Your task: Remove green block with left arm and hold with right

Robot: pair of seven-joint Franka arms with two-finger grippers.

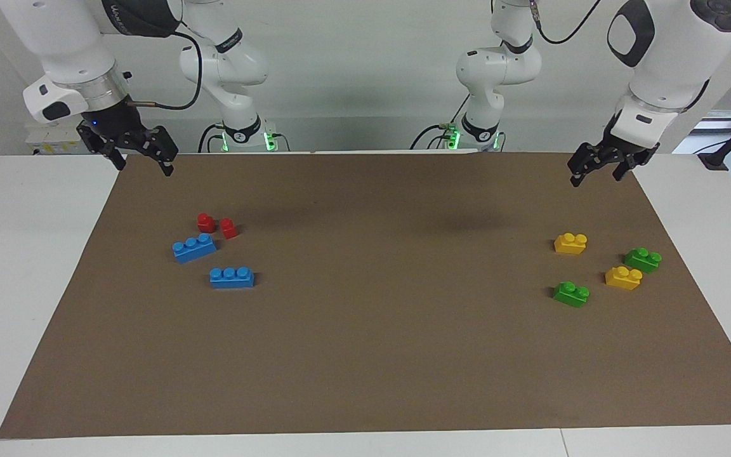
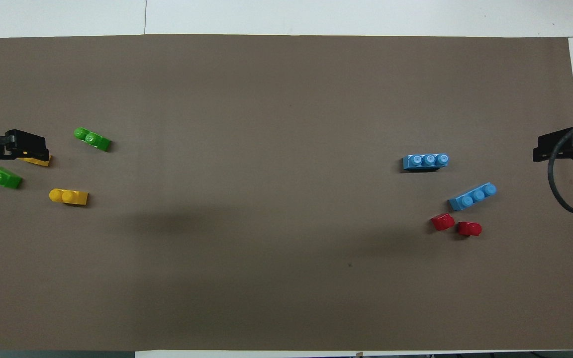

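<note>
Two green blocks lie on the brown mat at the left arm's end. One green block (image 1: 571, 294) (image 2: 92, 139) is the farthest brick from the robots in its group. The other green block (image 1: 643, 259) (image 2: 0, 177) lies close to the mat's end edge. My left gripper (image 1: 599, 169) (image 2: 35, 147) hangs open and empty, high above this end of the mat, touching no brick. In the overhead view it covers part of a yellow brick. My right gripper (image 1: 143, 161) (image 2: 540, 149) waits open and empty over the mat's edge at the right arm's end.
Two yellow bricks (image 1: 570, 243) (image 1: 623, 278) lie among the green ones. Toward the right arm's end sit two blue three-stud bricks (image 1: 195, 248) (image 1: 231, 277) and two small red bricks (image 1: 206, 222) (image 1: 228, 228). A black cable (image 2: 565, 194) loops at the right arm's end.
</note>
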